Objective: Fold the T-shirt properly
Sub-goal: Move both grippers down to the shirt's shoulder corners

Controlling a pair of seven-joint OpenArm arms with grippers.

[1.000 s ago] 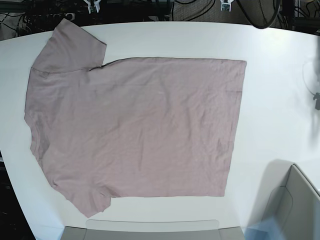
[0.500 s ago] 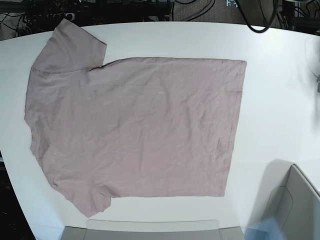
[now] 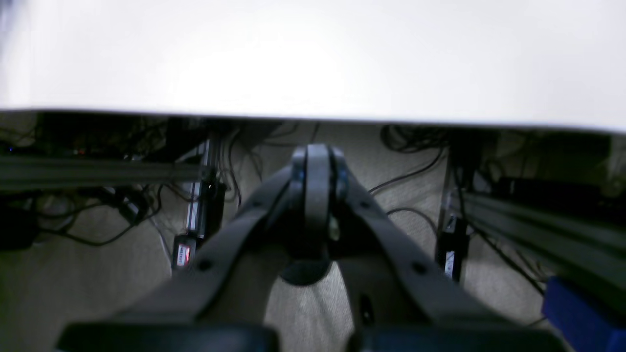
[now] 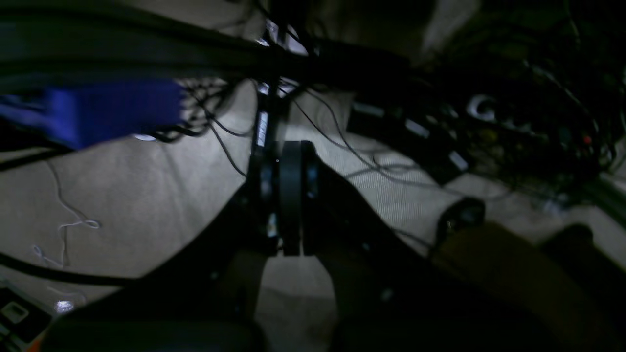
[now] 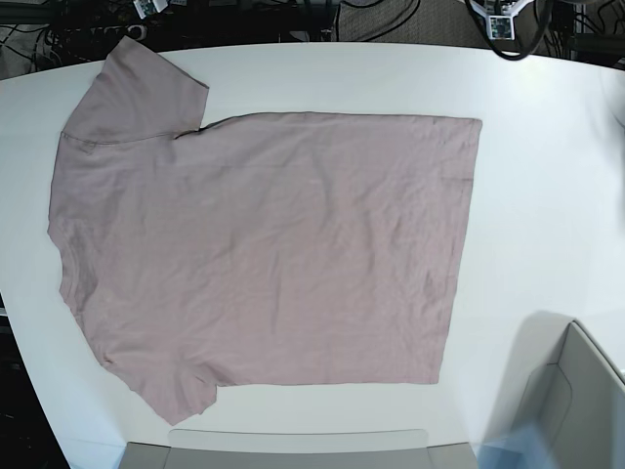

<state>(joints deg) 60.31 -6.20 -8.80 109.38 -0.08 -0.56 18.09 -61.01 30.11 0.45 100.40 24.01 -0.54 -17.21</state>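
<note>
Both arms have shifted outward along the far edge of the table (image 5: 547, 215) since the earlier frame: in the base view we see part of the left arm (image 5: 500, 26) farther left and part of the right arm (image 5: 146, 8) farther right, while our T-shirt (image 5: 264, 244) stays put. It lies flat on the table, collar end to that view's left and hem to its right, with the upper sleeve (image 5: 142, 93) spread out and the lower sleeve (image 5: 181, 391) rumpled. We judge it is laid broad like this so that the sleeves and sides can be reached for folding, which has not begun.

Our left gripper (image 3: 318, 151) and right gripper (image 4: 297, 146) each have their fingers pressed together with no cloth between them, both away from the garment. We take that narrow pose as a compact way to travel; they would need to spread before pinching an edge. The soft creases near the collar could carry into the first fold unless we pull evenly.
</note>
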